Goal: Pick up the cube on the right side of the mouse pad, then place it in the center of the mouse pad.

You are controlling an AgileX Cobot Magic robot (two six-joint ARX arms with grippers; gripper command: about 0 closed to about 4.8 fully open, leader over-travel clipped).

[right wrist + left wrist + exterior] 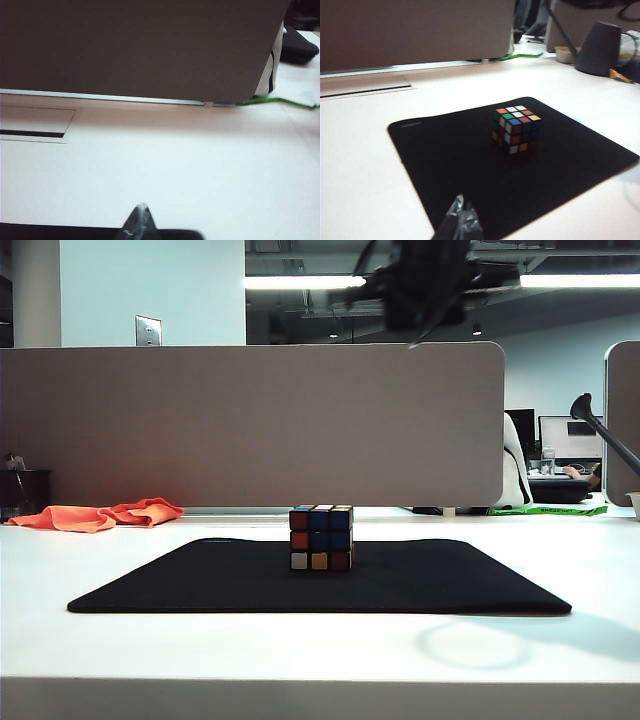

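Exterior view: the cube (321, 538) sits mid mouse pad (180, 585). Left wrist view: my left gripper (461, 222) hangs closed and empty near the pad's edge. Right wrist view: my right gripper (139, 222), pinched together, holds nothing above the table (190, 175)

An orange-red cloth (100, 514) lies crumpled on the white table (300, 660), far left — near a grey partition (250, 425). Beyond it, right: a monitor (568, 438) and a green strip (548, 509). A dark cone-shaped object (598, 48) stands on the table.
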